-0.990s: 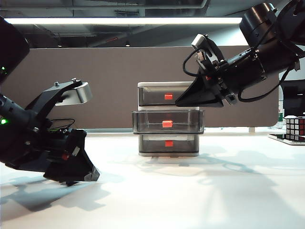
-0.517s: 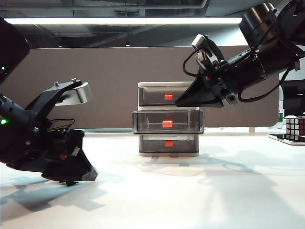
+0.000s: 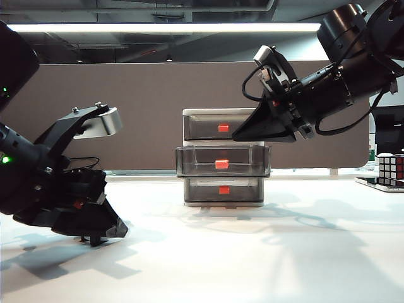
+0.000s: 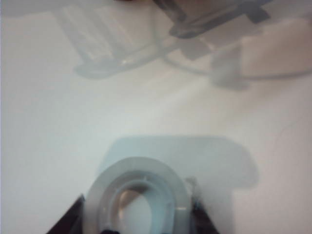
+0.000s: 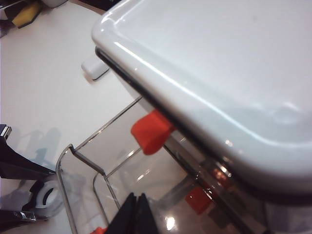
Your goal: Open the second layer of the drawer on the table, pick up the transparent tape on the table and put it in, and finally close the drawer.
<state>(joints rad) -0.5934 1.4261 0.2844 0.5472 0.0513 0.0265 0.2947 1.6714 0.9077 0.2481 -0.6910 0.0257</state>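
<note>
Drawers (image 3: 223,158) stand mid-table (image 3: 252,252) with the second layer (image 3: 223,161) pulled out, a cube (image 3: 390,169) far right, the right gripper (image 3: 243,134) clenched empty above it, while the left gripper (image 3: 104,232), narrower than before, straddles the transparent tape (image 4: 139,202), grasp uncertain.

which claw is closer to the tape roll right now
Left. The left claw is down on the table around the transparent tape; the right claw hangs up by the drawer.
</note>
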